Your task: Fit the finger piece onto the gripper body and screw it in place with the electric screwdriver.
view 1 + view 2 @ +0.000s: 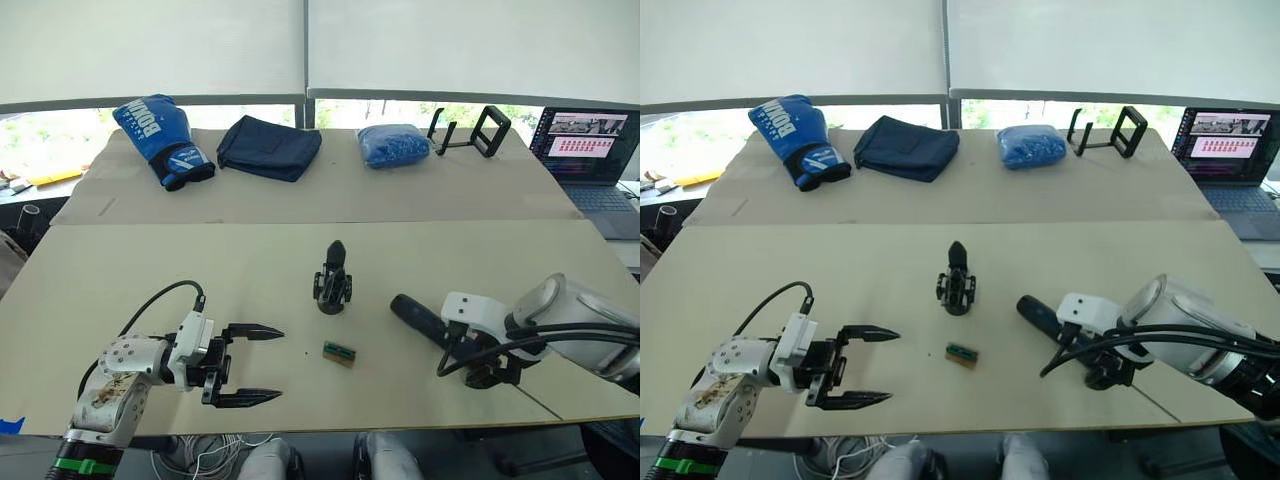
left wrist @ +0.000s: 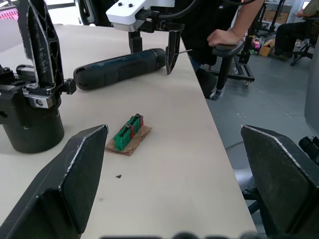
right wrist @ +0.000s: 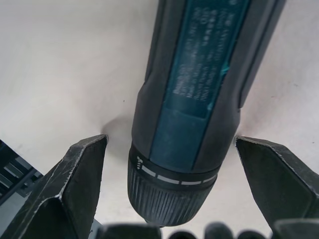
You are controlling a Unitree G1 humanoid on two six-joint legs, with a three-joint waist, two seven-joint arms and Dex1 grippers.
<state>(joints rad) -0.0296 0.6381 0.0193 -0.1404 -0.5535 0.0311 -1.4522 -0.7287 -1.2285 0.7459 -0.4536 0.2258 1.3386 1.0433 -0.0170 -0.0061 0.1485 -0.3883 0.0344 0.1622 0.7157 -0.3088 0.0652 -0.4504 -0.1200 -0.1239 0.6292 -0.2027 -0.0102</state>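
Observation:
The gripper body point(image 1: 333, 278) stands upright mid-table, a black pointed finger rising from its drum base point(image 2: 31, 130). A loose finger piece is out of view. To its right the electric screwdriver point(image 1: 420, 318) lies flat near the table's front edge. My right gripper point(image 3: 169, 144) is open and straddles the screwdriver's point(image 3: 192, 99) collar end, with a gap on each side; the left wrist view shows this gripper point(image 2: 153, 55) over the tool point(image 2: 119, 67). My left gripper point(image 1: 279, 364) is open and empty at the front left, pointing toward a small green-and-brown block point(image 1: 339, 353).
On the far table lie a blue boxing glove point(image 1: 160, 140), a dark folded cloth point(image 1: 270, 147), a blue bag point(image 1: 393, 145) and a black stand point(image 1: 480, 130). A laptop point(image 1: 590, 150) sits at the far right. A person's hand point(image 2: 224, 37) rests on a chair beyond the table edge.

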